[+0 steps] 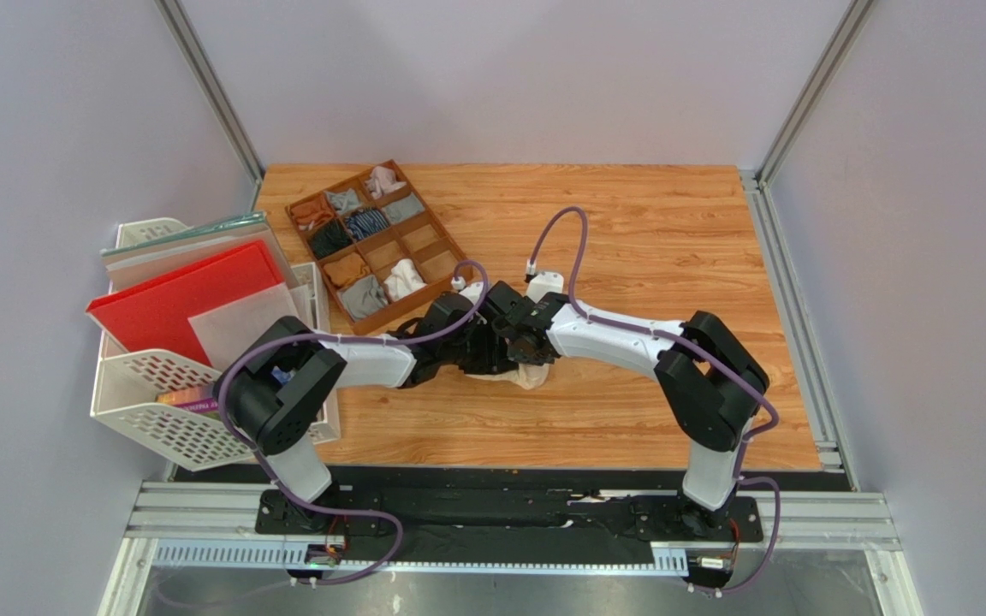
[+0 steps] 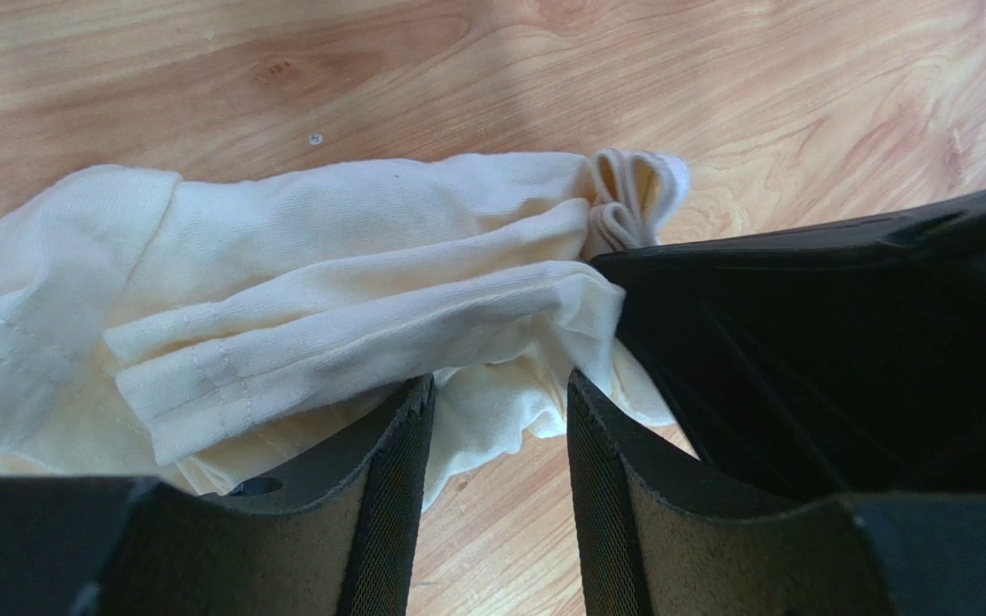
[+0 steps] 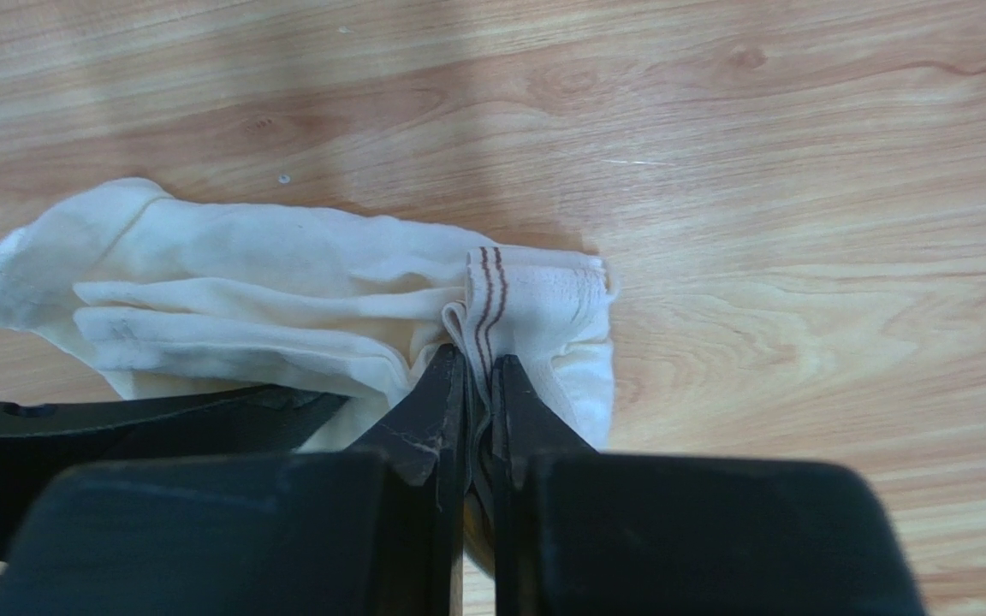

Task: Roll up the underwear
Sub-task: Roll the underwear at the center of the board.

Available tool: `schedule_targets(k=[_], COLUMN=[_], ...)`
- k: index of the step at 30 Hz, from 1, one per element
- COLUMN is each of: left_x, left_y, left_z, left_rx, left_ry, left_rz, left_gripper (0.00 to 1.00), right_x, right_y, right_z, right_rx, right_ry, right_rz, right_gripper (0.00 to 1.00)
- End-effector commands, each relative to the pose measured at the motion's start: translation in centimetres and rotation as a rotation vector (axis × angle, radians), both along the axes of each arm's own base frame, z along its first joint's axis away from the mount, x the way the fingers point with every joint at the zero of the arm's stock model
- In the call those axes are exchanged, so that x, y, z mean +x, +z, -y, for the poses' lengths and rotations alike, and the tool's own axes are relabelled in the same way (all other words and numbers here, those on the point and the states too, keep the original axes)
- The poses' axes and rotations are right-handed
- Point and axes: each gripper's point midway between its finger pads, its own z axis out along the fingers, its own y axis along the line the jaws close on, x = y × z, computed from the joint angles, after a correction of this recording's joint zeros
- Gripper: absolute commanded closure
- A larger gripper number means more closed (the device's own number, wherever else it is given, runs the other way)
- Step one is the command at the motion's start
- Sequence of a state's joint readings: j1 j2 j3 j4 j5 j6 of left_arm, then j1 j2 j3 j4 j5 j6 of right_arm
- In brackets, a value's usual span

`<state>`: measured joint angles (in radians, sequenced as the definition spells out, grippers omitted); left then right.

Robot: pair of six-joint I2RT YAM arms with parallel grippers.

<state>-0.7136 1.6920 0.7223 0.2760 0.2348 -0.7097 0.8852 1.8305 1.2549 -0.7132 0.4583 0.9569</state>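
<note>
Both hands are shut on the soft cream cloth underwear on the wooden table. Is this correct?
Not both. The right hand is shut on the soft cream cloth underwear, but the left hand is open, as the left wrist view shows.

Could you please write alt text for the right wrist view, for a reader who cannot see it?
The right claw is shut on a folded edge of the cream underwear, just below two thin brown stripes. The bunched cloth stretches away to the left across a light wooden table.
</note>
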Motion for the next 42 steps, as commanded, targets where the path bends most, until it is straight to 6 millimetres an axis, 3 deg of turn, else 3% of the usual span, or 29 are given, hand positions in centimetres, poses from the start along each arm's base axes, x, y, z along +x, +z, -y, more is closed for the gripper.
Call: schedule_targets(k=[1,5,12,16,19,28,35,42], left_x=[-1.7,-1.8,-3.6,-3.6,-3.6,-2.6,-1.5,-1.0], left_y=[-1.3,0.7,3.9,6.2,6.5,4.0,2.8,2.3], left_z=[-1.2,-2.0,-4.5,-3.8,-2.7,-0.9,-1.7,-1.0], left_rx=[0.053,0.059,0.064,-0.021,-0.068,-0.106,-0.081,-0.131], left_ry=[-0.019,-0.012,0.006,0.013,0.011,0.055,0.137,0.156], left_rz=[-0.036,0.006,0.062,0.095,0.085,0.04,0.065,0.064], left_gripper=[0.5,0.5,0.5,0.5,0.5,0.49,0.46,0.45], right_x=[-0.8,-0.9,-1.1,-1.4,-1.5,-1.7,-1.6,-2.4], right_y=[-1.4,-1.7,-2.4,-2.7,-2.7,-2.7,-2.6,-2.7], right_z=[-2.3,-2.0,-2.3,-2.6,-3.2,-3.7,-3.5,-3.4], right_rx=[0.125,0.109,0.112,0.139,0.174,0.206,0.244,0.261], right_ry=[-0.032,-0.034,-0.018,-0.013,-0.005,0.013,0.035,0.083], right_rz=[-0.024,-0.03,-0.048,-0.056,-0.06,-0.069,-0.091,-0.126], right_gripper=[0.91,0.78,0.64,0.57,0.56,0.56,0.55,0.54])
